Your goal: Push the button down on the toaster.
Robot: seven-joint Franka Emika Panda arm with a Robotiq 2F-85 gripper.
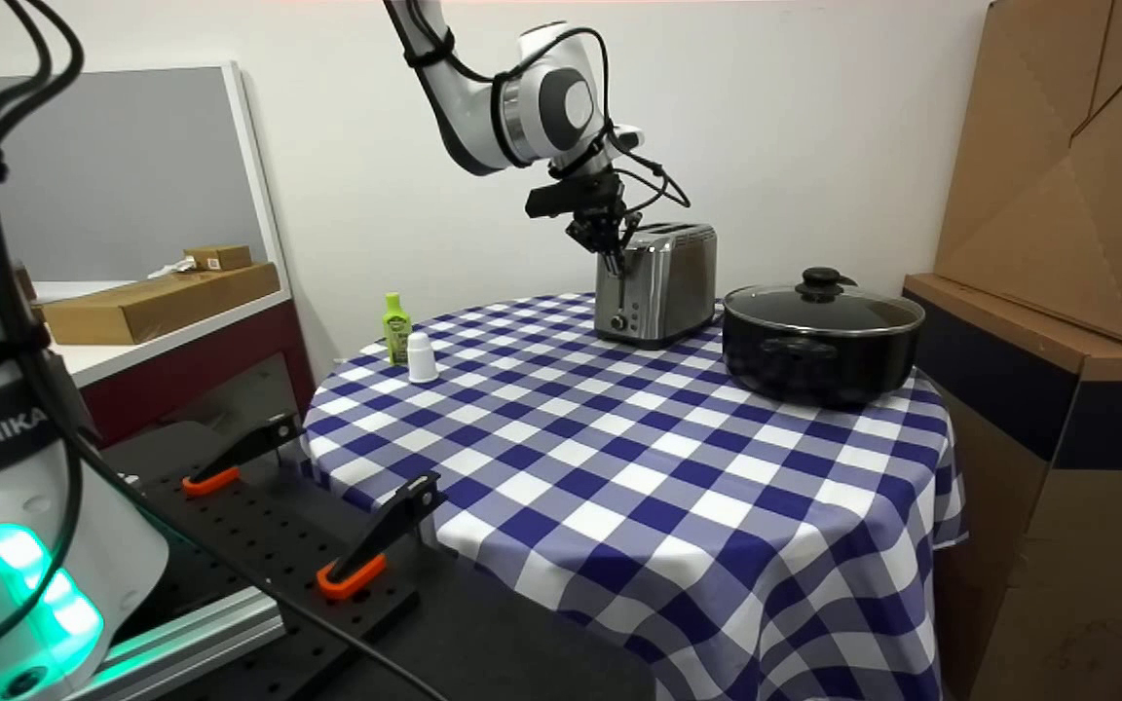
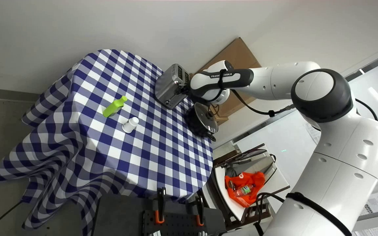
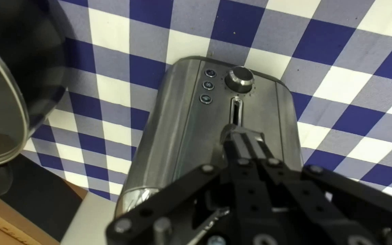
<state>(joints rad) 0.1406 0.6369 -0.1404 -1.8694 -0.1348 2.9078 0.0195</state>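
Overall, the work area consists of a round tabletop (image 1: pixel 619 467) covered by a blue-and-white checked fabric cloth (image 2: pixel 51 170), which hangs over the edge in folds. The white jointed robot arm (image 2: pixel 343 141) with black trim extends over the tabletop in both exterior views.

The wide, round black pot (image 1: pixel 804 365) stands upright near the edge of the tabletop. Its transparent rimmed lid (image 1: pixel 766 310) is seated on top.

The boxy silver toaster (image 1: pixel 683 282), made of brushed metal with rounded top edges and a dark base, stands upright on the tabletop beside the pot. The wrist view shows a strip of cloth between the two. Two bread slots (image 2: pixel 180 71) are located in the top of the toaster.

The black mechanical claw (image 3: pixel 246 136) is mounted at the end of the arm and is positioned at the control face (image 3: pixel 264 109) of the toaster. Its two fingers (image 3: pixel 239 146) are set narrow, side by side. Contact between the fingertips and the toaster cannot be determined.

The lime-green bottle (image 1: pixel 397 333) stands upright on the tabletop, well apart from the toaster. The small white tapered container (image 1: pixel 422 360) stands just beside the bottle, narrow end up.

The narrow vertical slot (image 3: pixel 236 110) runs up the control face; in the wrist view the claw hides its upper portion. The round dark dial (image 3: pixel 240 80) with a silvery rim is located below this slot. Three small round buttons (image 3: pixel 208 85) form a line beside the dial and slot, on the side nearer the pot.
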